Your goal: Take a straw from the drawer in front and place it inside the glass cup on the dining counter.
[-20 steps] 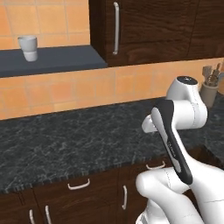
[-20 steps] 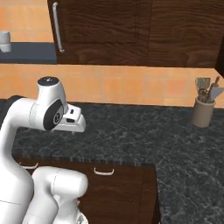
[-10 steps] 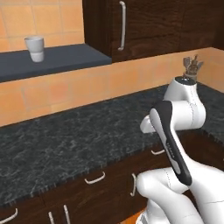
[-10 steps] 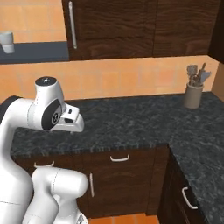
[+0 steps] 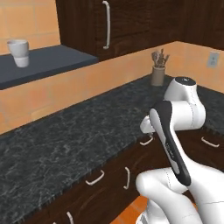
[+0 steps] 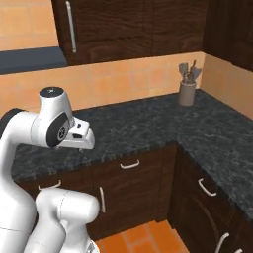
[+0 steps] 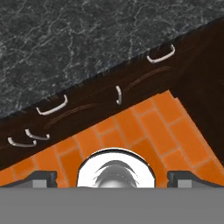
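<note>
My gripper (image 7: 113,177) is open, with its two dark fingertips (image 7: 41,176) far apart and nothing between them. It looks straight down at the orange tiled floor in front of the cabinets. The arm is folded up, and its hand (image 6: 82,139) hangs well above the height of the counter. Dark-brown drawer fronts (image 7: 61,114) with small silver horizontal handles (image 5: 95,177) run under the black granite counter (image 5: 74,135). All of them are shut, so the straw is hidden. The dining counter is out of view.
A whitish handle-less cup (image 5: 18,52) stands on a dark wall shelf (image 5: 48,61); whether it is the glass cup I cannot tell. A utensil holder (image 6: 187,92) sits in the counter's corner. Tall cabinet doors (image 5: 127,24) hang above. More drawers (image 6: 207,197) line the right-hand run.
Both base views have swung as the base moved: the counter's corner, the right-hand cabinets and the orange floor have come into sight. The arm stays folded and the gripper stays open.
</note>
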